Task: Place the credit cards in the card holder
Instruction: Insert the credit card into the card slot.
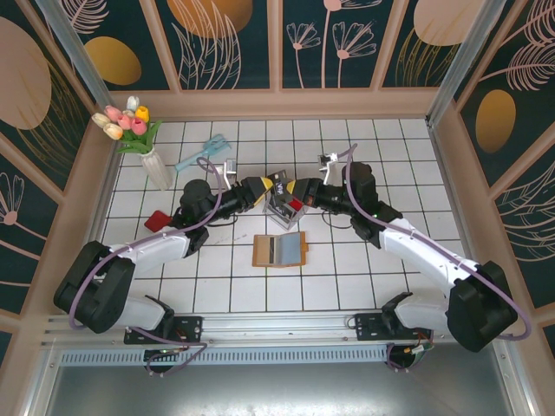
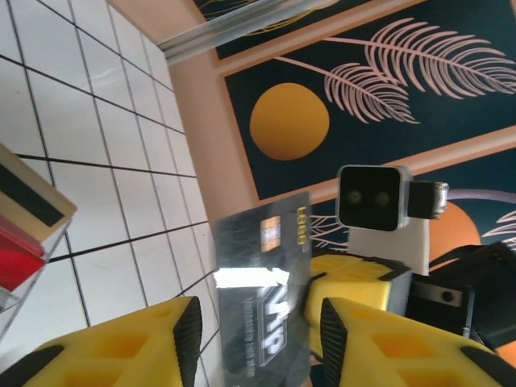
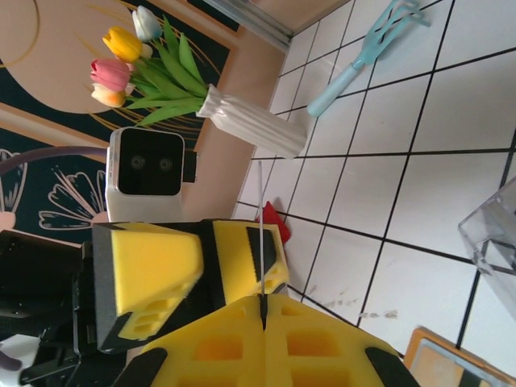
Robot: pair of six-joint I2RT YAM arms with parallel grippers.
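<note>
L pincer gapes wide at frame bottom; R pincer is pinched tight (fingers meet, lower centre). Card holder lies open mid-frame, just below both. Grey credit card sits in R's grip, btwn L's spread fingers.

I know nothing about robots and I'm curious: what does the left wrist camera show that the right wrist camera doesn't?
Left wrist: the face of the grey plastic credit card, chip and VIP lettering, inside the left pincer. Right wrist: a white ribbed vase of tulips, a light blue slotted kitchen utensil, and the right pincer shut on the card's thin edge. Both: the white tiled table and the clear plastic tray.
</note>
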